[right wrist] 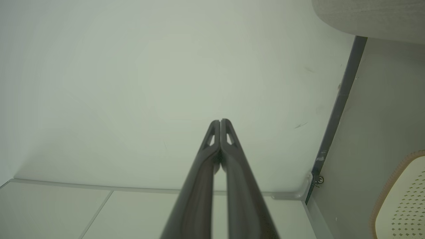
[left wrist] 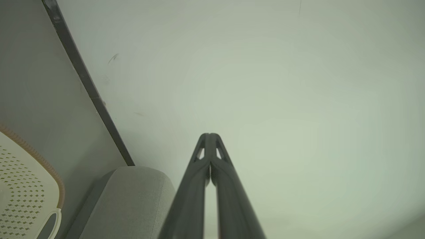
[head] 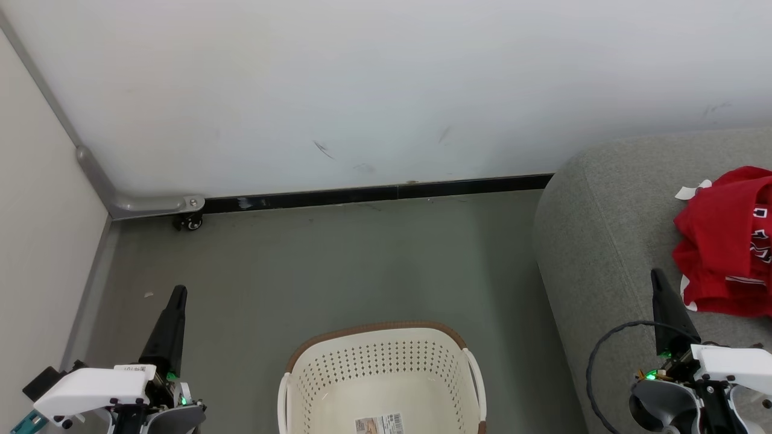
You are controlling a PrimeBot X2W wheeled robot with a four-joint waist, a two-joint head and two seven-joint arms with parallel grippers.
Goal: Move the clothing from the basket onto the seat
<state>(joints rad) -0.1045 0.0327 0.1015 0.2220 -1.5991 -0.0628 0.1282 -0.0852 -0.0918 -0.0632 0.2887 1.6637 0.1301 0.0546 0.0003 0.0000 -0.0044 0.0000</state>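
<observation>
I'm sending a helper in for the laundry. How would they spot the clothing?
Find the large grey seat by the white wall. The clothing lies bunched on it. It is bright red with white lettering, unlike the cream basket on the floor.

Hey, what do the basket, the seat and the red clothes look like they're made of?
The basket looks like moulded cream plastic, matte: even rows of holes, thin wall, brown rim perhaps textured like weave. The seat seems upholstered in light grey woven fabric, its weave faintly visible. The clothing looks like soft red fabric, crumpled into folds; which fibre cannot be told.
</observation>
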